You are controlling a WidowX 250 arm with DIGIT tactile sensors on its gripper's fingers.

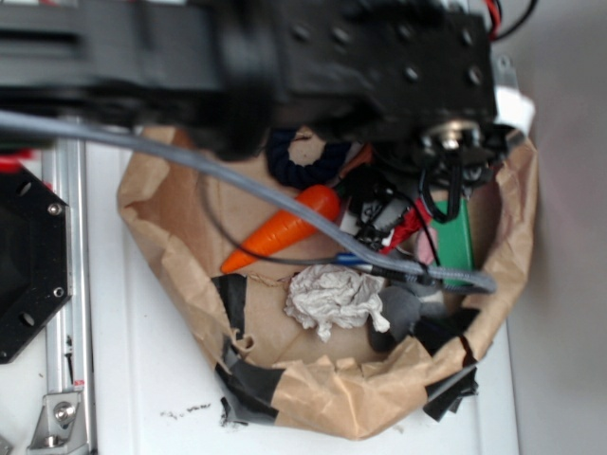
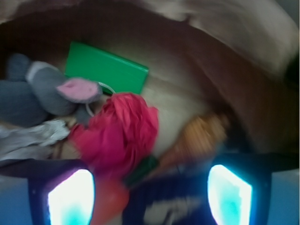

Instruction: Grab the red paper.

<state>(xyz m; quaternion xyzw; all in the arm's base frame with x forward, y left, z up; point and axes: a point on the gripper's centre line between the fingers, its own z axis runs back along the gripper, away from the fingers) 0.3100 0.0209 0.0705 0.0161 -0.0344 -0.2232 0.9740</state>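
Note:
The red paper (image 2: 119,136) is a crumpled bright red ball lying on the floor of the brown paper nest, just ahead of my gripper (image 2: 150,197) and left of its centre line. My two fingers stand wide apart at the bottom of the wrist view and close on nothing, so the gripper is open. In the exterior view only a sliver of the red paper (image 1: 415,227) shows under the black arm, which hides most of the gripper.
The brown paper nest (image 1: 171,237) also holds an orange carrot (image 1: 285,230), a white paper wad (image 1: 332,299), a grey plush toy (image 2: 51,86), a green block (image 2: 105,68) and a dark blue ring (image 1: 299,166). The nest's walls (image 2: 225,42) rise close around.

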